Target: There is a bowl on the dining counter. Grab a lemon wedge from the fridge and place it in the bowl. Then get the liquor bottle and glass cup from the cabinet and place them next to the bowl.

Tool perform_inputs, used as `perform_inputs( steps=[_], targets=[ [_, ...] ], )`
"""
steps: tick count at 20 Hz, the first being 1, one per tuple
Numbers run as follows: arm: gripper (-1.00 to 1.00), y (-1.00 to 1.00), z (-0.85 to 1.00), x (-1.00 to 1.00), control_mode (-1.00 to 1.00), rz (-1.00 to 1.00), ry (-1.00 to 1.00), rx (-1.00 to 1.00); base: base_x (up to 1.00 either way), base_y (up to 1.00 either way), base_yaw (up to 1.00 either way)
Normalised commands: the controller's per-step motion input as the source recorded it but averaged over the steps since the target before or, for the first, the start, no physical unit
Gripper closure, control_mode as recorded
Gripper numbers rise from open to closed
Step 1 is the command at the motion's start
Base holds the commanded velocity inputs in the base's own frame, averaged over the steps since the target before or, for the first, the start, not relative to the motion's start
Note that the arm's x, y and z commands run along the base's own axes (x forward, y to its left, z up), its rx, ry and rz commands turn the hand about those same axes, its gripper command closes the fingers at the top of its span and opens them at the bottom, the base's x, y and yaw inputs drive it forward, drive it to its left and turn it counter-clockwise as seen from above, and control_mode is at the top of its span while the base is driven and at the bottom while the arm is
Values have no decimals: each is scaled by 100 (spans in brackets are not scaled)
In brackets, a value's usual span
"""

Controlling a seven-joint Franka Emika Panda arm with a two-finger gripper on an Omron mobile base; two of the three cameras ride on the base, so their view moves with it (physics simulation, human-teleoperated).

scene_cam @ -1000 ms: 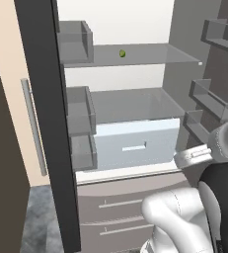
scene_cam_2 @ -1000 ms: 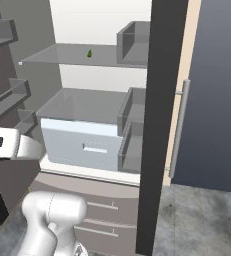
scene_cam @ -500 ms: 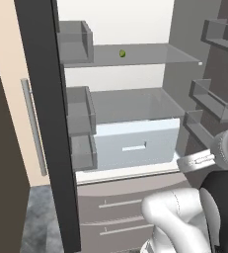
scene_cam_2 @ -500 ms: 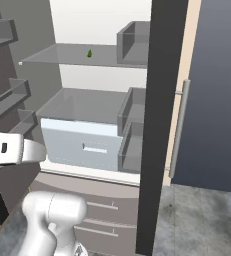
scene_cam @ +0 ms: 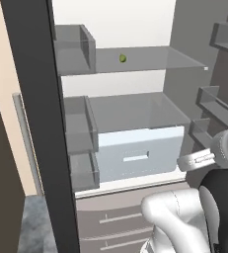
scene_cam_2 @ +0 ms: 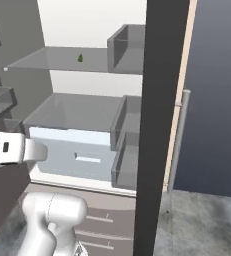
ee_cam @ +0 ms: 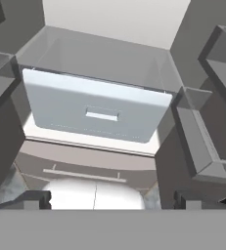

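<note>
Fridge [scene_cam: 135, 123] stands open, so this looks like the first step: fetching the lemon wedge [scene_cam: 123, 58]. The wedge sits on the upper glass shelf [scene_cam: 150, 59], near the middle toward the back, a tiny yellow-green speck, also seen at [scene_cam_2: 80, 58]. Below it is the white crisper drawer [scene_cam: 137, 153] with a slot handle. The end effector [ee_cam: 109, 197] is released, fingers spread wide with nothing between them, pointing at the drawer front from low in front of the fridge, well below the wedge. The arm's wrist pokes in at the right edge of the left base view. Next move, as I judge it: lift the hand to shelf height, reach in over the shelf and line up on the wedge; it is small, so the pinch needs careful centring. Bowl, bottle and cup steps not yet begun.
</note>
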Motion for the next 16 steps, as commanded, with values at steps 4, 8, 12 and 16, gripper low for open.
perform_inputs(
  steps=[4,8,12,16],
  targets=[
    [-100,0,0,0,100,0,0,0,52,44,-30],
    [-100,0,0,0,100,0,0,0,44,42,-30],
    [-100,0,0,0,100,0,0,0,53,-5,0],
    [-100,0,0,0,100,0,0,0,71,-10,20]
  ],
)
